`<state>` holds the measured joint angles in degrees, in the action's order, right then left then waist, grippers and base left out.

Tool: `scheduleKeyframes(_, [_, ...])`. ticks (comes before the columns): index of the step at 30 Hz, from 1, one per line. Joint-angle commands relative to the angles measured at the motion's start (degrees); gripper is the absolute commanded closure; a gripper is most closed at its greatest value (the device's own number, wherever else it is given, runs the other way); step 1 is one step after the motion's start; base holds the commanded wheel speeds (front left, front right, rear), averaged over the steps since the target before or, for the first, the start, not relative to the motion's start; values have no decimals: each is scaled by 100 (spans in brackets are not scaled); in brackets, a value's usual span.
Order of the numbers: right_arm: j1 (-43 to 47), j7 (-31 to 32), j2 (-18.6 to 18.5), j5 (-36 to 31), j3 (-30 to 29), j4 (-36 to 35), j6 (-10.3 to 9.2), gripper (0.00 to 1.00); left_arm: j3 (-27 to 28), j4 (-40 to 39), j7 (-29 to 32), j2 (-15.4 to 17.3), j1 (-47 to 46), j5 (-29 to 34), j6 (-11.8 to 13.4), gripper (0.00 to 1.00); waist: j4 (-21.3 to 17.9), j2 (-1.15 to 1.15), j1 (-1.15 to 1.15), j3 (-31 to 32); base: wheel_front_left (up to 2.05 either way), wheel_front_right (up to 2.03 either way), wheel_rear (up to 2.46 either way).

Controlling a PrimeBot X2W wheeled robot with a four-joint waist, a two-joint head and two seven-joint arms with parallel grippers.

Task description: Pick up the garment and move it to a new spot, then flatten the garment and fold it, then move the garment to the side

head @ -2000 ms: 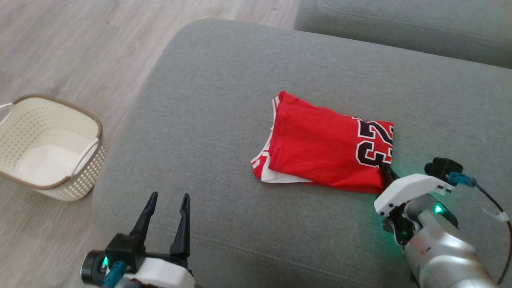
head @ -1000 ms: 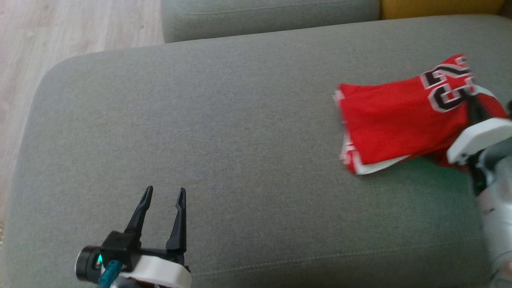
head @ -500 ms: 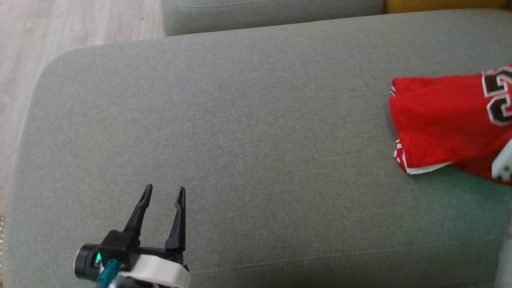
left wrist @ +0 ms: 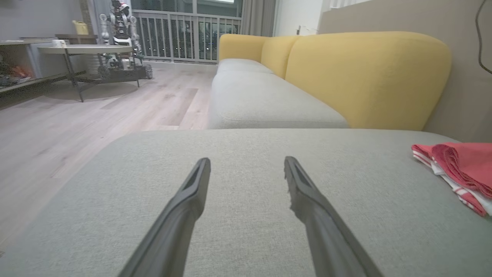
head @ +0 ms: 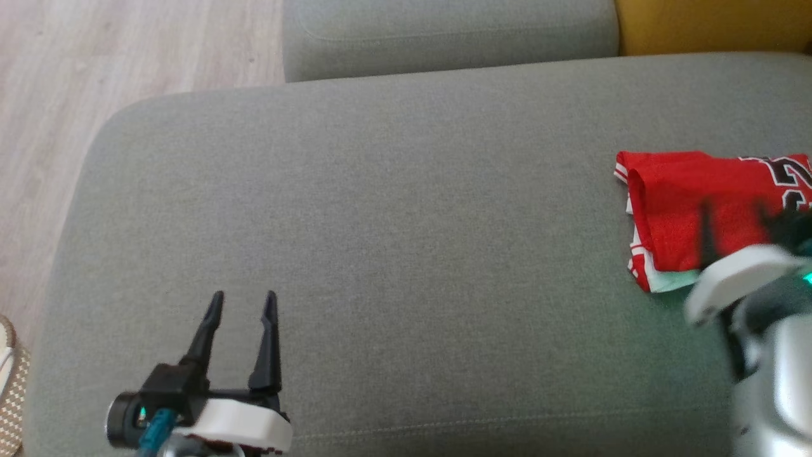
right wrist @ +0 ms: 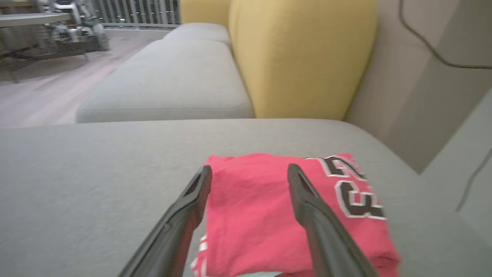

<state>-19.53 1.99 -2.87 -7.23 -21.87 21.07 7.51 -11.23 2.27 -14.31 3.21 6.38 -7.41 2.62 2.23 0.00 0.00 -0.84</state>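
The garment, a red jersey with black-and-white numerals, lies folded on the grey sofa cushion at the far right. My right gripper hovers over its near edge, blurred, with its jaws open and nothing held. In the right wrist view the two fingers of the right gripper straddle the garment without pinching it. My left gripper stands open over bare cushion at the lower left, far from the garment. The left wrist view shows the left gripper spread, with the garment at the right edge.
A second grey seat cushion adjoins at the back. The yellow backrest rises behind the sofa. Wood floor lies to the left, with a woven basket's rim at the lower left. A table stands across the room.
My right gripper has opened and let go of the garment, which now rests on the cushion's right side. The head camera has shifted slightly. The left arm has moved a little too.
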Motion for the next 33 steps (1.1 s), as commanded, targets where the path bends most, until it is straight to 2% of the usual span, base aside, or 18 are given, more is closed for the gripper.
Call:
scheduleKeyframes(1, [-27,-97,-3,201,353,-145,-2,0,232,-204,-69,-33,-205,-59,73,0,40,0,0,51,0,0,0])
scheduleKeyframes(6, [430,-650,-2,1180,1543,-16,-2,0,300,-276,-69,-34,-260,-64,209,0,140,0,0,171,0,0,0])
scheduleKeyframes(9, [728,-1278,-1,1426,2255,28,-2,0,315,-286,-69,-34,-251,-55,261,0,210,0,0,244,0,0,0])
scheduleKeyframes(12, [947,-1625,-1,1224,2719,-1,-2,0,344,-293,-69,-34,-210,-42,298,0,247,0,0,283,0,0,0])
scheduleKeyframes(13, [1066,-1687,-1,1031,2777,-182,-2,0,357,-336,-69,-34,-172,-6,297,0,270,0,0,306,0,0,0])
scheduleKeyframes(21, [1857,-1698,-1,1315,2522,-1383,-2,0,444,-472,-69,-34,1,52,331,0,292,0,0,364,0,0,0])
scheduleKeyframes(33, [2023,-1699,-1,1557,2417,-1585,-2,0,477,-473,-69,-34,21,98,268,0,211,0,0,392,0,0,0])
